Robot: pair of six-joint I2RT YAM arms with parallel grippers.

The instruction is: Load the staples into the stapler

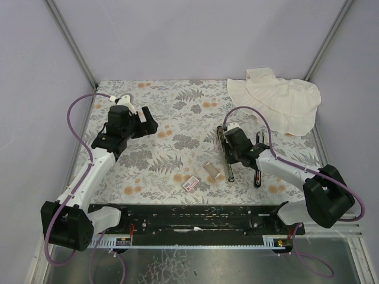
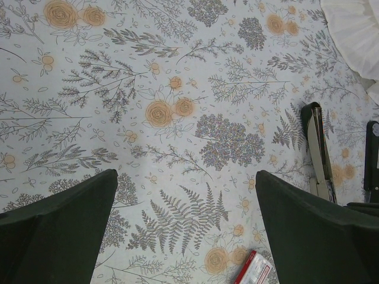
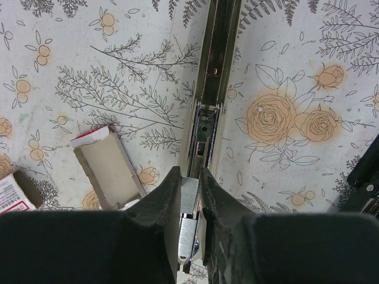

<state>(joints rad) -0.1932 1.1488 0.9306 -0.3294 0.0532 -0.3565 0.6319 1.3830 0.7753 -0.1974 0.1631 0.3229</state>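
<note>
My left arm, right arm: white links, black joints, purple cable each; dark wedge fingers.

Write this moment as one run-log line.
left gripper open, empty | right gripper shut on staples, over stapler | tray empty

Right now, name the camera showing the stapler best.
Right wrist: the stapler runs up mid-frame, close and sharp, from the right claw. Top external shows it tiny and partly covered; left wrist shows it only at the right edge.
</note>
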